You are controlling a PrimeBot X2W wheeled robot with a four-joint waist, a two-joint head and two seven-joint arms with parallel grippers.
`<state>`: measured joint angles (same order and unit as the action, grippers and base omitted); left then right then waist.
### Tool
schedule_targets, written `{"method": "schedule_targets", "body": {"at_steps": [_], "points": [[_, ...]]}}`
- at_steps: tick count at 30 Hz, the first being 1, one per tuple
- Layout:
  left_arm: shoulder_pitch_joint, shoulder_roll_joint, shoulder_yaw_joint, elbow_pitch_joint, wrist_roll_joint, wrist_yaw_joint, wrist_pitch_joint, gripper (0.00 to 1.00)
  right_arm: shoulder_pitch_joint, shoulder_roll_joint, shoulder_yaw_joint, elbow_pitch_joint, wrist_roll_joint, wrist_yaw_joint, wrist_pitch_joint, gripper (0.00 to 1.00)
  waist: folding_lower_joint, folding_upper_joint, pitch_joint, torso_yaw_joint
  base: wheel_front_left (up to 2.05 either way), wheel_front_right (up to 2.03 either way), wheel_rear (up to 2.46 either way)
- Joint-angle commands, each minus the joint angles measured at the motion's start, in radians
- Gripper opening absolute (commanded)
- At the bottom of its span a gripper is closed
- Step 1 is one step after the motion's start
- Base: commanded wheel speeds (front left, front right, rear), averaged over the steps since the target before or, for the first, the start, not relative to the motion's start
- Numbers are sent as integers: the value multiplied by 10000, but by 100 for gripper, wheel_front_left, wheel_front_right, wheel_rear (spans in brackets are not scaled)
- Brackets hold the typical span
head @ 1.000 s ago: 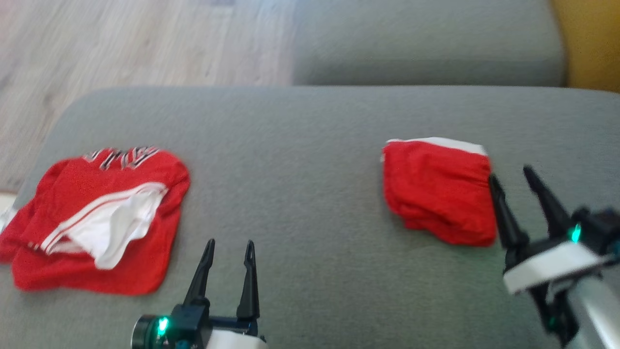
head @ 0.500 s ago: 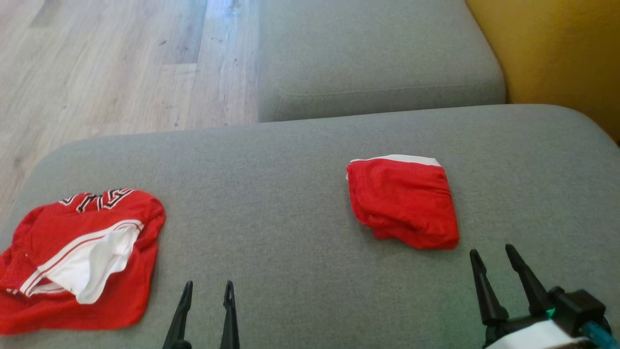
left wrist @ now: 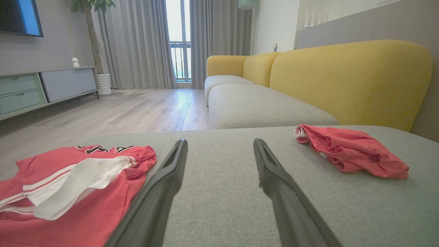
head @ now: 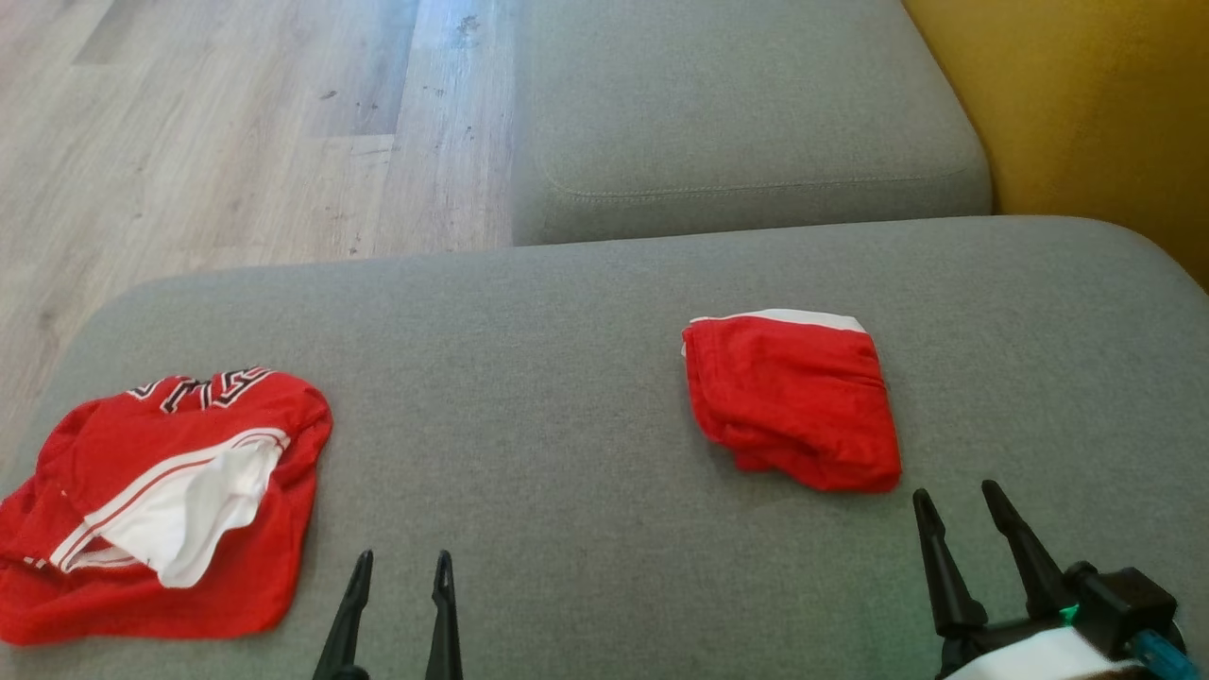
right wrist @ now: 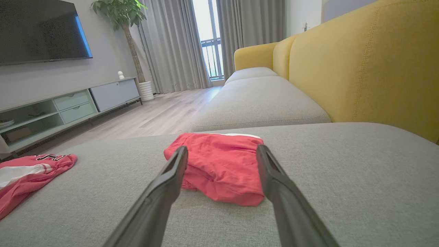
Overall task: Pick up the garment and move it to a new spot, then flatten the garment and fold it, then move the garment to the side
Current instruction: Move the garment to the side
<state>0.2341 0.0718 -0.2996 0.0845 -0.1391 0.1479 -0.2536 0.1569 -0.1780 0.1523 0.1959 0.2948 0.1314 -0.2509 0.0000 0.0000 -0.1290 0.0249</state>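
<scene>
Grey sofa cushion (head: 586,378), wood floor (head: 236,142) beyond, yellow backrest (head: 1086,113) at right. Folded red garment (head: 789,401) lies right of centre w/ its white edge facing away; long axis runs far-left to near-right. L gripper (head: 402,559) & R gripper (head: 954,493) are both spread wide, empty.

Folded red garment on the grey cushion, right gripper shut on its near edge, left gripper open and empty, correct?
No: the right gripper is open and clear of the folded red garment, as the head view shows. The rest holds: grey cushion, left gripper open and empty.
</scene>
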Motion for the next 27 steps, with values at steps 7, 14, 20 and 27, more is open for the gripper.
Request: {"method": "schedule_targets", "body": {"at_steps": [7, 14, 20, 27], "points": [[-290, -167, 472, -263, 126, -126, -82, 100, -106, -65, 194, -299, -88, -7, -108, 100, 0, 0, 23, 21, 0, 0, 0], [-268, -191, 539, -281, 157, -169, -82, 100, -59, -71, 233, -310, -95, -7, -108, 100, 0, 0, 98, 8, 0, 0, 0], [-260, -202, 543, -274, 183, -205, -82, 100, -28, -73, 257, -307, -139, -7, -108, 100, 0, 0, 193, 35, 0, 0, 0], [-277, -210, 513, -257, 177, -211, -82, 100, -53, -114, 233, -330, -121, -7, -109, 100, 0, 0, 431, 93, 0, 0, 0]]}}
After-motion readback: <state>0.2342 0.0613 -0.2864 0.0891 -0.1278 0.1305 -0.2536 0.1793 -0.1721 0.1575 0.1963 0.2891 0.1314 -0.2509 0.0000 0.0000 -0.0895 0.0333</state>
